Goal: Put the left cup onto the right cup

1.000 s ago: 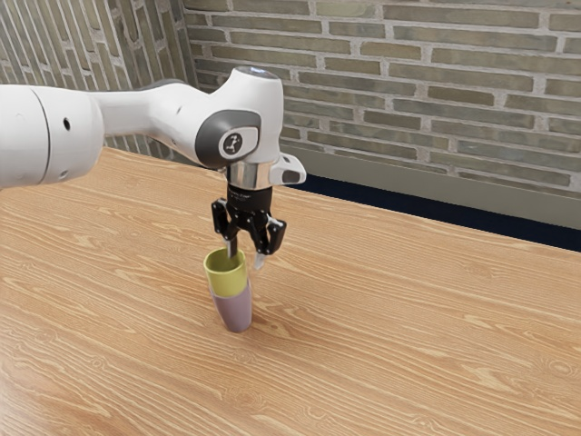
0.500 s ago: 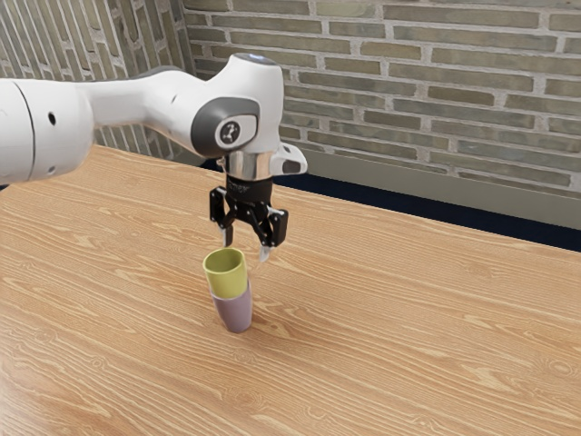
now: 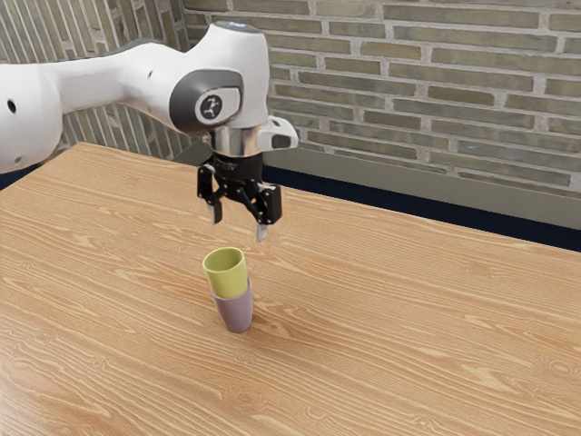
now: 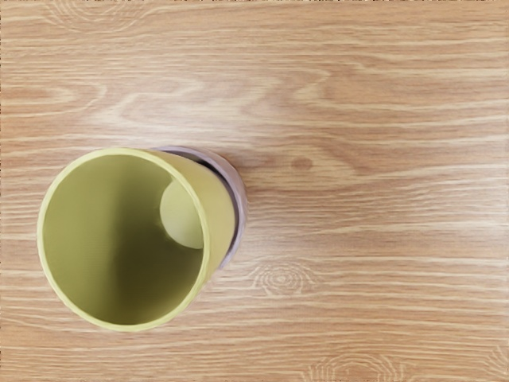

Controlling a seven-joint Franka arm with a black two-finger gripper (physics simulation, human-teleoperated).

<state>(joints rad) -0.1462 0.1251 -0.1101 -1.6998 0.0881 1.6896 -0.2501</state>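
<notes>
An olive-green cup stands nested in a mauve cup on the wooden table, the pair leaning slightly. My gripper hangs open above the stack, with a gap of air between its fingertips and the green rim, and nothing between the fingers. From the wrist view I look down into the green cup; a thin arc of the mauve cup's rim shows around it.
A brick wall runs behind the table's far edge. Bare wood surrounds the stacked cups on every side.
My gripper has risen straight up from the green cup's rim, where one finger was inside it, and now hangs free above it. The stacked cups have stayed put.
</notes>
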